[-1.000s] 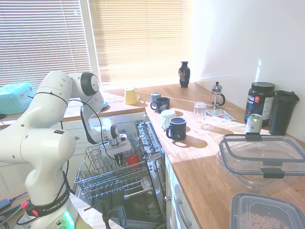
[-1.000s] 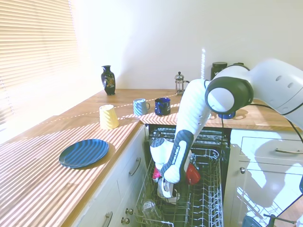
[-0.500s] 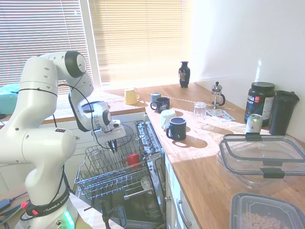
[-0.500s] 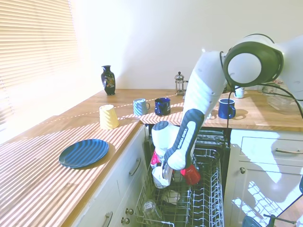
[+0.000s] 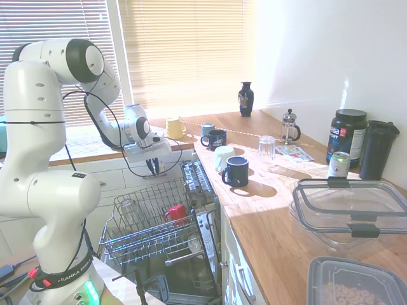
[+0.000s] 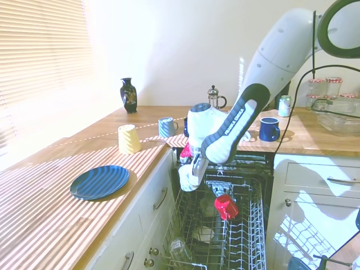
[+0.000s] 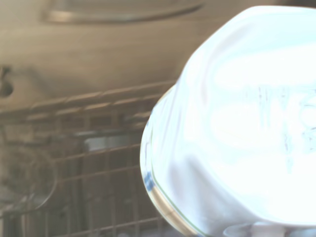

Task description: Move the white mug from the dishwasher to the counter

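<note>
Second exterior view: the small plain white ceramic mug [image 6: 186,179] is held lifted above the silver-grey wire rack [image 6: 247,225] of the dark-lined built-in dishwasher [image 6: 247,169], at about ten o'clock from the red mug [image 6: 226,206]; the two-finger gripper [image 6: 192,175] is seen clamped on it, fingers nearly together; the light-brown plank-grained wooden counter [image 6: 62,214] lies at nine o'clock; a thin rim pinch could let the mug slip, or its body could strike the counter edge.

A: Any print that reads?

B: "FRANKA EMIKA" along the arm's forearm [image 6: 236,121], and part of it on the base ring [image 5: 60,277].

A: The black tub [image 5: 346,136] at three o'clock?

B: White lettering, too small to read.
</note>
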You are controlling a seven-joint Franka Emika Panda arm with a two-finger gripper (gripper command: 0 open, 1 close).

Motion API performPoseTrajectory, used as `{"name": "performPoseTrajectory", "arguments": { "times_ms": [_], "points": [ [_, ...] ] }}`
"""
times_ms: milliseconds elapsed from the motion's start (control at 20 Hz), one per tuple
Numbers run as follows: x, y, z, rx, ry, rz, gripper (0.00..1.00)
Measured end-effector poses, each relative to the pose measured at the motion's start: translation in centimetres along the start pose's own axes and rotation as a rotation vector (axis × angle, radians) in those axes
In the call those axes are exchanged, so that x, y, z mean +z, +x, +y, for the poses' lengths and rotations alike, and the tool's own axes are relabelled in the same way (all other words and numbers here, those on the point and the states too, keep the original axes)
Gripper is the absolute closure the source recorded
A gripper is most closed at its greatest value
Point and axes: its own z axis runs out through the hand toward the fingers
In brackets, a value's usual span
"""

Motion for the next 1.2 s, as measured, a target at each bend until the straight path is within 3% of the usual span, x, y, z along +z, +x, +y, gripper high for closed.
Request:
{"name": "performPoseTrajectory", "arguments": {
  "times_ms": [200,400,800,1200],
  "points": [
    [-5.7,6.3,5.3,0.124,0.038,0.004,1.00],
    [-7.6,11.8,8.7,0.211,0.027,-0.006,1.00],
    [-3.6,16.8,10.9,0.293,-0.001,-0.060,1.00],
    [0.0,17.8,17.1,0.363,-0.032,-0.102,1.00]
  ]
}}
